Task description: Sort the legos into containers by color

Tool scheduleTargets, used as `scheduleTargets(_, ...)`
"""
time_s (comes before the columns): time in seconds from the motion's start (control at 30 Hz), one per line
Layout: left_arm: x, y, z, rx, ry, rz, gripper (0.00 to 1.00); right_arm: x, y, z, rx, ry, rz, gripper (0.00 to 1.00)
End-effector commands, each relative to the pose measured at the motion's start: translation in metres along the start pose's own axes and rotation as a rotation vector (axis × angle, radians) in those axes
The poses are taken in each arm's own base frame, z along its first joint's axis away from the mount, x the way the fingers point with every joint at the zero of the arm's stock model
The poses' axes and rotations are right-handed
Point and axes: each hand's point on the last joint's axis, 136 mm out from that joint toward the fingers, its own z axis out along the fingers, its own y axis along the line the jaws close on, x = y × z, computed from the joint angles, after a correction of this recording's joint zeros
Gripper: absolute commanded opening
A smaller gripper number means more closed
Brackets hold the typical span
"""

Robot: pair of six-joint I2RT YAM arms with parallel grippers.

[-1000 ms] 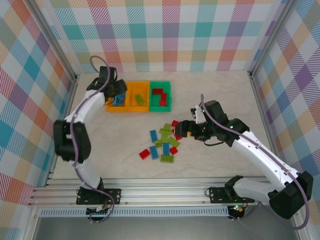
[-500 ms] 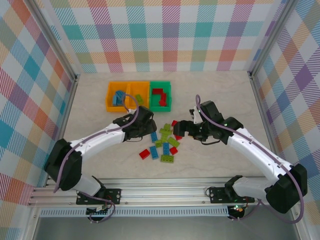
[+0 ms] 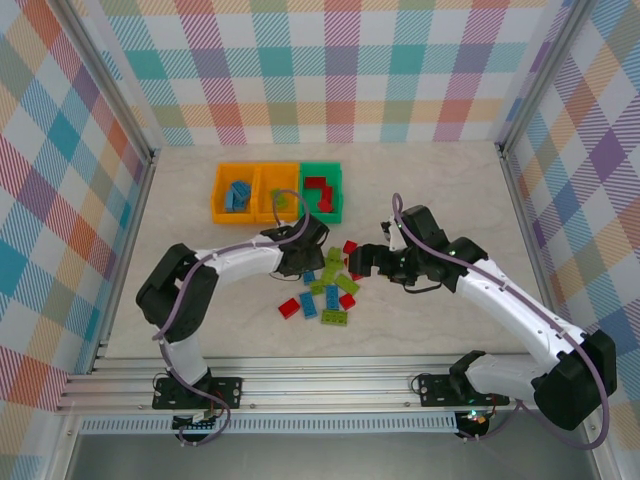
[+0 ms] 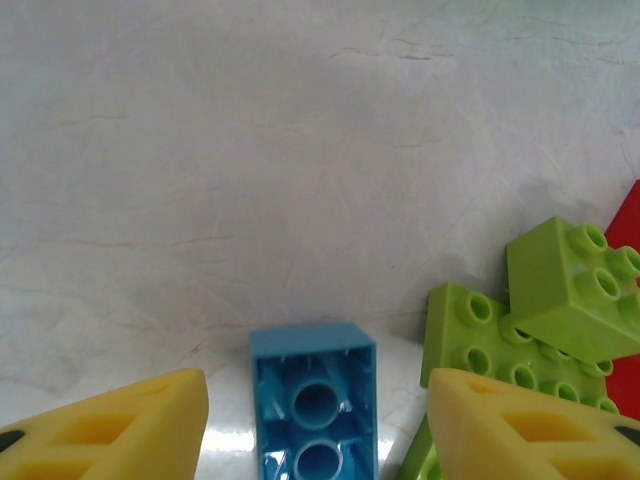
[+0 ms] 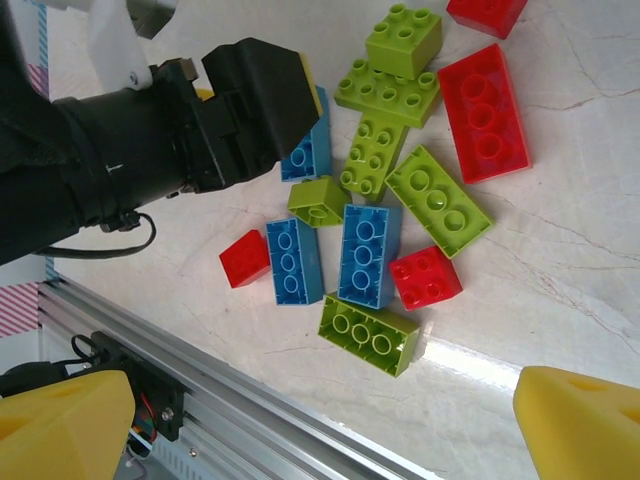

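The legos lie in a loose pile (image 3: 330, 288) of red, blue and lime bricks at mid-table. My left gripper (image 3: 308, 266) is down at the pile's left edge. In the left wrist view its yellow fingers (image 4: 130, 425) stand on either side of an upturned blue brick (image 4: 313, 360), with a gap on each side, so the left gripper (image 4: 318, 405) is open. Lime bricks (image 4: 560, 300) lie just right of it. My right gripper (image 3: 360, 260) hangs wide open above the pile's right side, holding nothing. The containers stand at the back: two orange bins (image 3: 218, 203) and a green bin (image 3: 338, 196).
The left orange bin holds blue bricks (image 3: 238, 194), the middle one a lime brick (image 3: 280, 199), and the green bin red bricks (image 3: 320, 190). An aluminium rail (image 5: 250, 400) runs along the table's near edge. In the right wrist view the left arm's black wrist (image 5: 150, 140) leans over the pile.
The left arm has swung from the bins down to the pile and now straddles the blue brick. The right gripper has opened wider and barely shifted.
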Motion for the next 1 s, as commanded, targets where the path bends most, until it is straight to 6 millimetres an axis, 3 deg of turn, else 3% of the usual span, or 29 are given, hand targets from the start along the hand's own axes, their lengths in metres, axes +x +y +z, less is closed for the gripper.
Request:
scheduleTargets(0.0,0.013,0.000,0.004,-0.041,0.036,0.085,0.56,-0.006,0.004,-0.010,0.010,-0.027,-0.035,0.98)
scheduleTargets(0.23,0.027,0.009,0.012,-0.066,0.093,0.097,0.44,-0.008,0.007,-0.013,0.014,-0.022,-0.057,0.99)
scheduleTargets(0.4,0.006,0.010,-0.014,-0.079,0.011,0.113,0.31,-0.009,0.009,-0.016,0.010,-0.027,-0.067,0.99)
scheduleTargets(0.53,-0.043,0.013,-0.056,-0.080,-0.141,0.124,0.31,-0.007,0.020,-0.015,-0.049,-0.012,-0.084,0.99)
scheduleTargets(0.7,-0.131,0.040,-0.090,-0.048,-0.286,0.067,0.31,-0.008,0.019,-0.013,-0.045,-0.009,-0.078,1.00)
scheduleTargets(0.8,-0.185,0.067,-0.087,-0.035,-0.317,-0.019,0.30,-0.009,0.019,-0.012,-0.045,-0.013,-0.071,1.00)
scheduleTargets(0.97,-0.249,0.107,-0.053,-0.062,-0.254,-0.154,0.30,-0.008,0.019,-0.013,-0.046,-0.011,-0.067,1.00)
